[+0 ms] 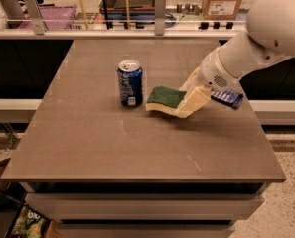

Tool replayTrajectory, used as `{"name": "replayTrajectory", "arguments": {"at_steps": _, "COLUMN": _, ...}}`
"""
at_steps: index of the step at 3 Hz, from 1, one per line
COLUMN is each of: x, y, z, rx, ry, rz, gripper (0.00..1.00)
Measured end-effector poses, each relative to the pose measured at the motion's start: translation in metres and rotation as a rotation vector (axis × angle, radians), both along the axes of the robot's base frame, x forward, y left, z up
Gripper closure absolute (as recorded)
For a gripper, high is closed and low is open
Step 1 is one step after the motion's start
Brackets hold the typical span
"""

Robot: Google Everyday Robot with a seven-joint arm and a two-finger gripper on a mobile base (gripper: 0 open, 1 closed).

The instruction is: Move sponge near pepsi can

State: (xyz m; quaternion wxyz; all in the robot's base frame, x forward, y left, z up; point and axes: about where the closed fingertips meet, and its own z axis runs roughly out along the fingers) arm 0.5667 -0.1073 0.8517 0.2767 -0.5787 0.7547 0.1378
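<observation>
We start with the bench (112, 148), which fills most of the frame, and the white arm (246, 53), which comes in from the upper right and slopes down toward the middle. The can (130, 83) stands upright a little left of centre. The sponge (164, 97) is just to its right, green face up, close to the can but not touching it. Its long axis runs left to right across the frame, with the left end pointing at the can.

The gripper (186, 104) sits at the sponge's right end, and its pale fingers (196, 98) are clenched on that end, so the sponge sticks out from them toward the can. A shadow lies under the sponge. We judge it is held just above the bench, though we cannot be sure its left edge is clear of the surface. A flat blue wrapper (227, 97) lies behind the gripper on the right.

The can lies straight along the sponge's axis, so we judge that little more than setting it down remains.
</observation>
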Motion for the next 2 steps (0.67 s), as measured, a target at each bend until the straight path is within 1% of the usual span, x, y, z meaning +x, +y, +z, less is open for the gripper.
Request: {"name": "replayTrajectory", "arguments": {"at_steps": 2, "x": -0.001, "y": 0.013, "z": -0.029, "rx": -0.039, "ry": 0.039, "rz": 0.052, "gripper": 1.0}}
